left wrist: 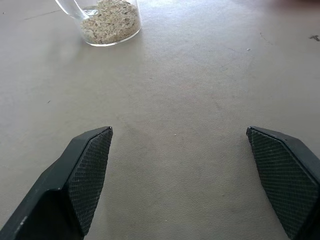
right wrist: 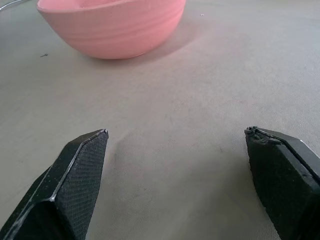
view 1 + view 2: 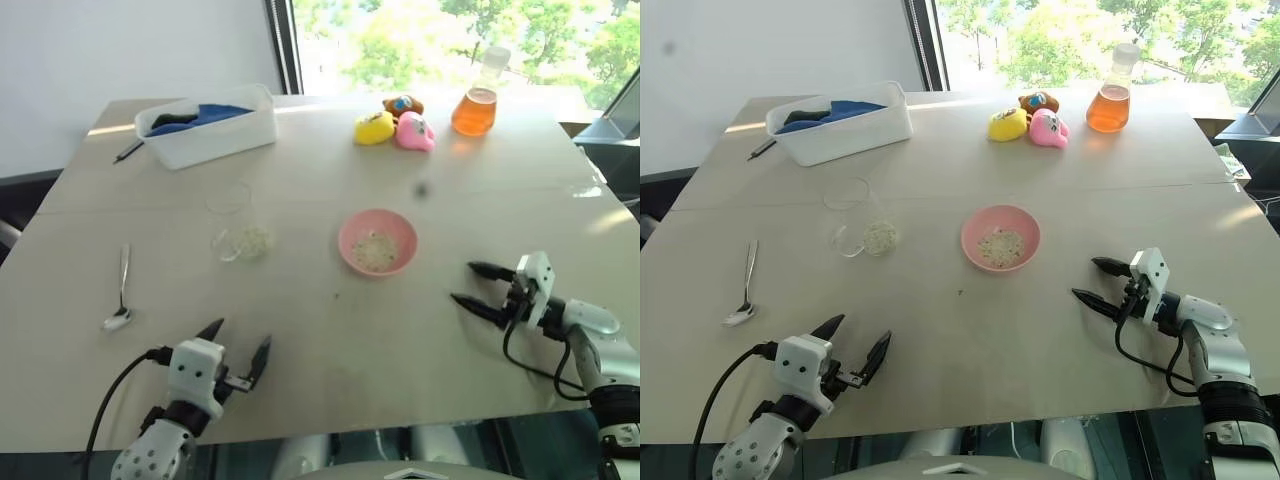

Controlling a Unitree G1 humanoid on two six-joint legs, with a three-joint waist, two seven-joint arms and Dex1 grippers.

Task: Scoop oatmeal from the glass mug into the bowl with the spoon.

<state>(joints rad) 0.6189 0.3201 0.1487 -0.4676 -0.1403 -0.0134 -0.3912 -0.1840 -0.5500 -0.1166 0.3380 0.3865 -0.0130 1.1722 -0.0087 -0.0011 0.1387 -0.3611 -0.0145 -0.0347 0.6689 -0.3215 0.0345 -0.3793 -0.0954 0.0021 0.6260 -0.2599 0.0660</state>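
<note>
Nearest, the left gripper [image 3: 238,345] hovers over the desk's [image 3: 400,340] near edge, jaws wide and empty. Left of it the spoon [image 3: 120,296] lies flat, untouched; farther in stands the glass mug [image 3: 240,225] with oatmeal [image 1: 111,21] at its bottom, then the bowl [image 3: 378,241], already holding flakes. At right the right gripper [image 3: 474,285] also gapes empty. By my reading, picking up the spoon comes next, calling for a leftward reach. The left wrist view shows the flakes' grain; the right wrist view shows the bowl's outer wall.
</note>
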